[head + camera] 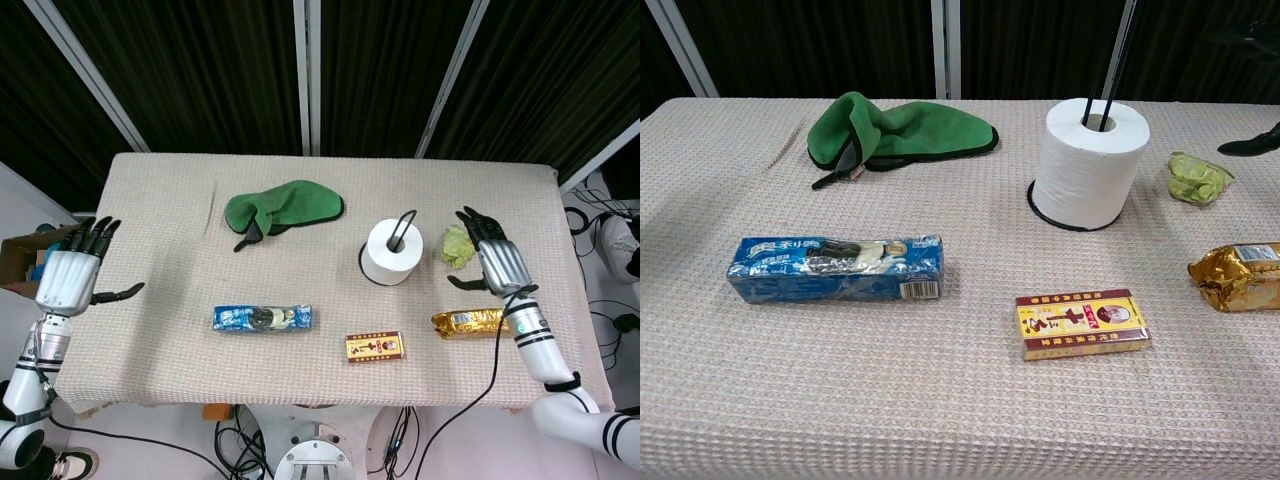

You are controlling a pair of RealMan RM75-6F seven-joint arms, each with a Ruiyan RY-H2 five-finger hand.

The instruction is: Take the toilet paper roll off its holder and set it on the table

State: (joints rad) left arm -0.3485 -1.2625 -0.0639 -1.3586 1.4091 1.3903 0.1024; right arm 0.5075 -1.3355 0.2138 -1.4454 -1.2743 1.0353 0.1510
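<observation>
Nearest the robot on the table (150,330) lie a blue biscuit packet (835,268), a red-and-yellow box (1082,323) and a gold foil pack (1238,276); further back, the toilet paper roll (391,250) sits on its holder (403,226), threaded over the upright black rod. The right hand (492,265) hovers just beside it, fingers spread and empty, while the left hand (72,275) hangs open off the table's far-left edge. A sideways pull could snag the roll on the rod and tip the holder, or knock the green lump (459,244) beside it.
</observation>
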